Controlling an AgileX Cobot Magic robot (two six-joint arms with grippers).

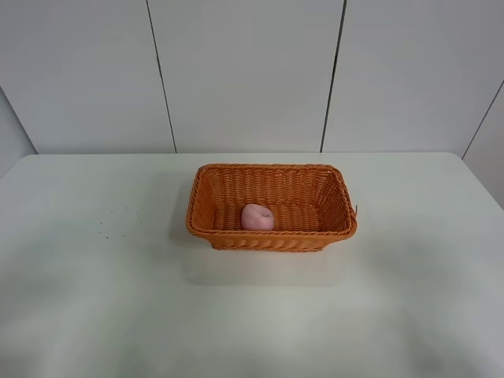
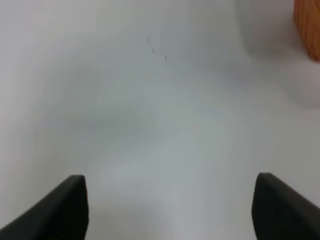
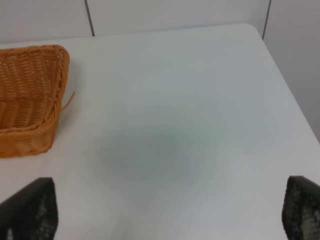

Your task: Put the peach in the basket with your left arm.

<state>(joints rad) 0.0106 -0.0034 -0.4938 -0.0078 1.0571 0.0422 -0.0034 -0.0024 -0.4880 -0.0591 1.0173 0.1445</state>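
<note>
The pale pink peach lies inside the orange-brown wicker basket, on its floor left of the middle and toward the front wall. The basket stands at the middle of the white table. Neither arm shows in the exterior high view. In the left wrist view my left gripper is open and empty over bare table, with a blurred corner of the basket at the frame's edge. In the right wrist view my right gripper is open and empty, apart from the basket.
The white table runs to a pale panelled wall at the back. A few tiny dark specks lie left of the basket. The table's far right edge and corner show in the right wrist view.
</note>
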